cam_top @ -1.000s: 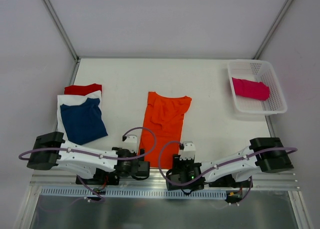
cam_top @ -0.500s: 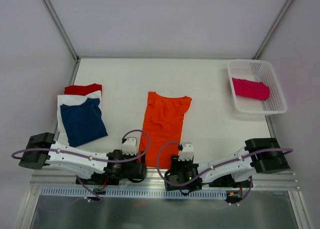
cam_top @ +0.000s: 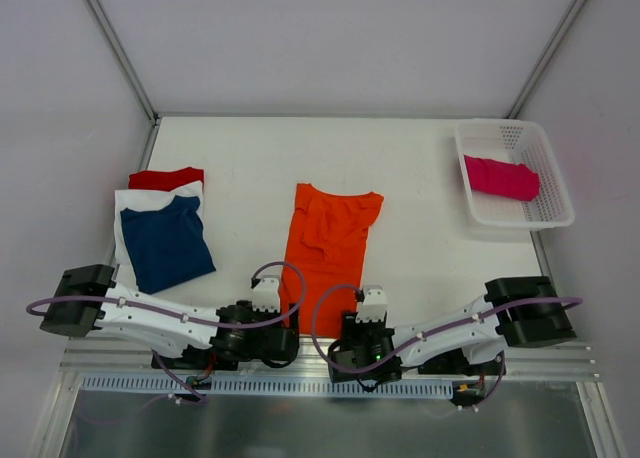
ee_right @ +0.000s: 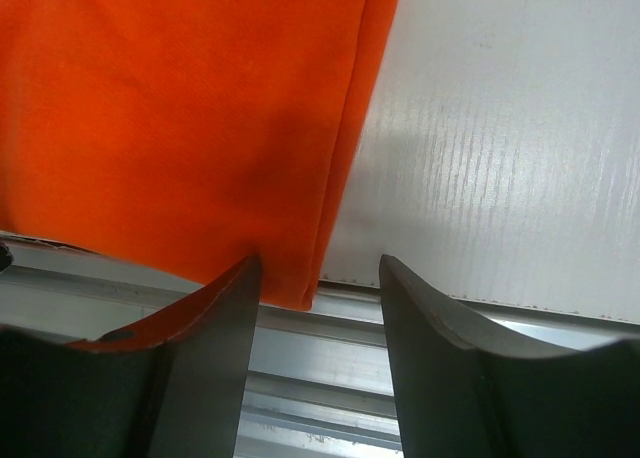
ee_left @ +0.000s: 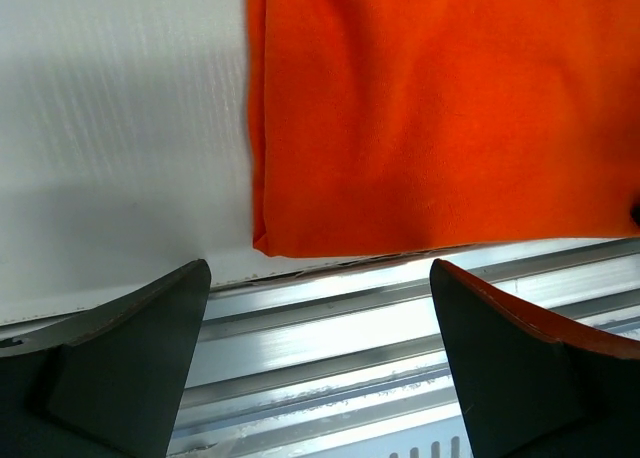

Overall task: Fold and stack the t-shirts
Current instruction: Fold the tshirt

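Observation:
The orange t-shirt (cam_top: 330,240) lies flat at mid-table, its hem at the near edge. My left gripper (cam_top: 268,320) is open wide over the rail, just short of the hem's left corner (ee_left: 262,244). My right gripper (cam_top: 367,325) is open, its jaws on either side of the hem's right corner (ee_right: 305,296) without closing on it. A navy t-shirt (cam_top: 166,242) lies folded on a white t-shirt (cam_top: 128,200) and a red t-shirt (cam_top: 165,177) at the left. A magenta pink t-shirt (cam_top: 500,177) lies in the basket.
The white mesh basket (cam_top: 553,214) stands at the back right. An aluminium rail (ee_left: 400,318) runs along the table's near edge under both grippers; it also shows in the right wrist view (ee_right: 320,358). Grey walls enclose the table at the back and sides.
My left gripper has drawn back toward the near edge and shifted slightly right, to the hem's left corner. My right gripper has barely moved. The shirts have not moved.

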Robot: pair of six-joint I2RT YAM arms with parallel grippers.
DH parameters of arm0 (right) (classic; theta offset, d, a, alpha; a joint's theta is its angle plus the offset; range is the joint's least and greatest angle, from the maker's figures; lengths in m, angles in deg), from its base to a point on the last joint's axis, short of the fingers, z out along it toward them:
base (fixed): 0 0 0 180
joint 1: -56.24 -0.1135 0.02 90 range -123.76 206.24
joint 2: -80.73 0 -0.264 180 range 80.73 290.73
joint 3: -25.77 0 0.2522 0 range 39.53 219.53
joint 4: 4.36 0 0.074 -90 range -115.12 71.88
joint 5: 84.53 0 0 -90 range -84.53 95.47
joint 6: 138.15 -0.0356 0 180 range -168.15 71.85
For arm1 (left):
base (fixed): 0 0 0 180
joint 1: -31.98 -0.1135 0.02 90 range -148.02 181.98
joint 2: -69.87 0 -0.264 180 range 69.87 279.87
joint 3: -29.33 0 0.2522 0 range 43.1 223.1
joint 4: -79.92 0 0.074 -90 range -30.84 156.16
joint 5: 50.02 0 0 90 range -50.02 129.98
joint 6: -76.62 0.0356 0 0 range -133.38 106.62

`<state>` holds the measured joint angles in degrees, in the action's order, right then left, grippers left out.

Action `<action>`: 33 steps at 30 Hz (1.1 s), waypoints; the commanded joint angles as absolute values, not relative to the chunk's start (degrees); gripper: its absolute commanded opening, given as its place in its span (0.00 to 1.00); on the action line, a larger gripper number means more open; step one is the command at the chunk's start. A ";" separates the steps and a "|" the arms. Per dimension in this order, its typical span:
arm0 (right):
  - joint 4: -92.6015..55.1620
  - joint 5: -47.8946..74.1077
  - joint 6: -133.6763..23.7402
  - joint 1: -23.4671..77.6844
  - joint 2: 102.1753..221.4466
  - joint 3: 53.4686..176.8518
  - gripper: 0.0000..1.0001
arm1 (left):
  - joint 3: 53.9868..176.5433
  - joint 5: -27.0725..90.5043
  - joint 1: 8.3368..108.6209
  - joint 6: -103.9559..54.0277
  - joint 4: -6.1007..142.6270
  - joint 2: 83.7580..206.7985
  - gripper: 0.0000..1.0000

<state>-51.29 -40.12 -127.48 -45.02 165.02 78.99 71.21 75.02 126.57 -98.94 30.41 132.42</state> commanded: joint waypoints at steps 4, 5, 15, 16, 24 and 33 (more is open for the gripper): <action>-50.91 -40.24 -129.45 -45.28 165.98 79.52 0.55 | 68.06 77.42 127.43 -98.11 33.37 129.20 0.92; -50.82 -40.32 -129.45 -45.28 166.16 79.60 0.55 | 67.80 77.68 127.43 -97.94 34.42 128.85 0.92; -50.82 -40.15 -129.28 -45.10 167.21 80.22 0.56 | 65.25 77.68 127.43 -95.92 39.43 128.05 0.92; -50.73 -40.15 -129.28 -45.10 167.39 80.22 0.57 | 65.16 77.60 127.34 -95.91 39.70 128.14 0.92; -50.73 -40.06 -129.19 -45.10 167.39 80.22 0.50 | 65.51 76.72 127.43 -95.21 41.29 130.34 0.76; -49.59 -39.97 -128.49 -45.02 167.21 79.69 0.33 | 67.18 76.28 127.43 -94.16 41.29 132.98 0.33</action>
